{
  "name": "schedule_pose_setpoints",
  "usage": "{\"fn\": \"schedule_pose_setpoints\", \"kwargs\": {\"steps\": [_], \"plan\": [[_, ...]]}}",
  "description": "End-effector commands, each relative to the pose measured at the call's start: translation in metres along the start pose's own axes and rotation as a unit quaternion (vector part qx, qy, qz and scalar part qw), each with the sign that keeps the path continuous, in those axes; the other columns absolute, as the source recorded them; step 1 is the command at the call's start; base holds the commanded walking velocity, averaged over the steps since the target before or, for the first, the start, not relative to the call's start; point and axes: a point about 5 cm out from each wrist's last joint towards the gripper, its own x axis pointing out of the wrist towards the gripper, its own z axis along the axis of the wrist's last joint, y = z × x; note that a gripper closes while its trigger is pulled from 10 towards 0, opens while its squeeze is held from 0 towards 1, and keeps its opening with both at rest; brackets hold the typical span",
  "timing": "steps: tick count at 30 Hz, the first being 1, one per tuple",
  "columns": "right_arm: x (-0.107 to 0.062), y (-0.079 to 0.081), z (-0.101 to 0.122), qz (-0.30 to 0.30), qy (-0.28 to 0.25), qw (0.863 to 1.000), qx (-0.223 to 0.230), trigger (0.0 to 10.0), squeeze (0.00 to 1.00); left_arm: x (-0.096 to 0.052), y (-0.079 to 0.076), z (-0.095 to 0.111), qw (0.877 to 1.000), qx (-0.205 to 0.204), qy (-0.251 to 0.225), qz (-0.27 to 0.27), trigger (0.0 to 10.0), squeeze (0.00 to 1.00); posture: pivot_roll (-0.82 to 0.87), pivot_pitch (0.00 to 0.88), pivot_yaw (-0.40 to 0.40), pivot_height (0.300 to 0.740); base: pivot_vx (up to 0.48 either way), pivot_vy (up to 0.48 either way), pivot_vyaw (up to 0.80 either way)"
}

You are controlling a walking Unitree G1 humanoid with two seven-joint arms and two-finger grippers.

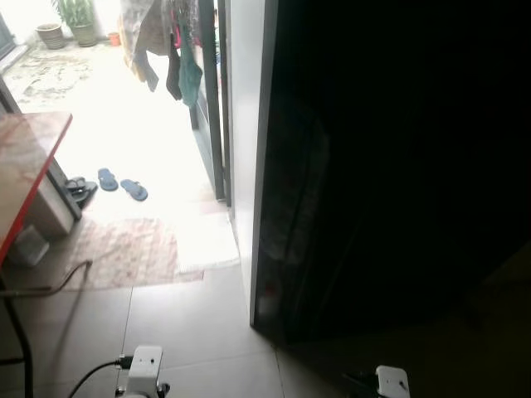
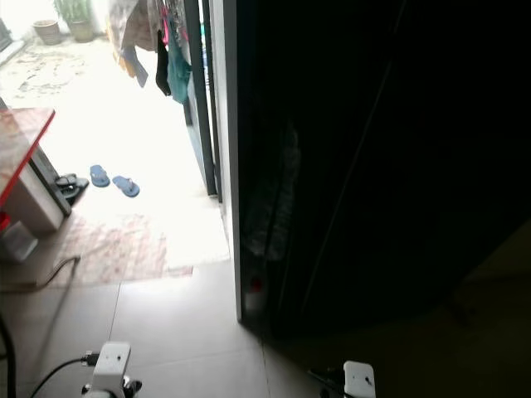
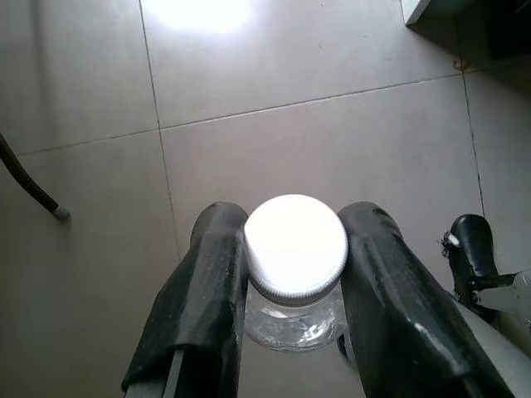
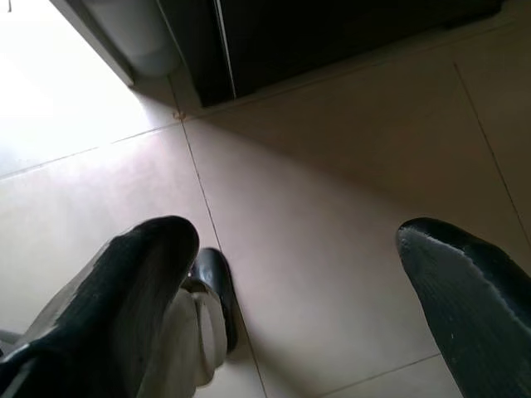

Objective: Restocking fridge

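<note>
The left claw (image 3: 294, 274) is clenched on a jar (image 3: 295, 265) — a clear glass one with a white screw lid, pinched just under the lid between the two black fingers (image 3: 207, 290). It hangs over the grey tiled floor (image 3: 332, 141), well clear of it. A thin dark leg with a grey foot (image 3: 37, 192) stands on the tiles off to one side.

The right claw (image 4: 315, 274) is released, its fingers (image 4: 137, 274) spread wide above the same tiles with nothing between them. Past them lies the foot of a dark cabinet-like body — the fridge (image 1: 390, 166), very dark in the head views, with a pale edge (image 1: 249, 166) running down its near side.

To the left of the fridge, bright daylight floods a doorway. A patterned rug (image 1: 124, 249) lies on the floor there, with a pair of blue sandals (image 1: 120, 184) beyond it and clothes (image 1: 178, 50) hanging above. At the far left is the corner of a red-edged tabletop (image 1: 29, 157). Two potted plants (image 1: 70, 23) sit outside.
</note>
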Motion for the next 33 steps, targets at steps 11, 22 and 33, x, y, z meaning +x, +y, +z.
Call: {"fn": "schedule_pose_setpoints", "kwargs": {"steps": [11, 22, 33], "plan": [[-0.0010, 0.0059, -0.0064, 0.003, 0.007, 1.000, 0.010, 10.0, 0.00, -0.0013, 0.0078, -0.0077, 1.000, 0.004, 0.015, 0.007, 10.0, 0.00, -0.09, 0.000, 0.019, 0.740, 0.000, 0.000, -0.80], [-0.0014, 0.0060, -0.0079, 0.002, 0.007, 1.000, 0.008, 10.0, 0.00, -0.0008, 0.0076, -0.0053, 1.000, 0.004, 0.013, 0.008, 10.0, 0.00, -0.09, 0.000, 0.013, 0.740, 0.000, 0.000, -0.80], [-0.0015, 0.0049, -0.0077, 0.003, 0.006, 1.000, 0.007, 10.0, 0.00, -0.0008, 0.0069, -0.0056, 1.000, 0.007, 0.013, 0.006, 10.0, 0.00, -0.09, 0.000, 0.008, 0.740, 0.000, 0.000, -0.80]]}}
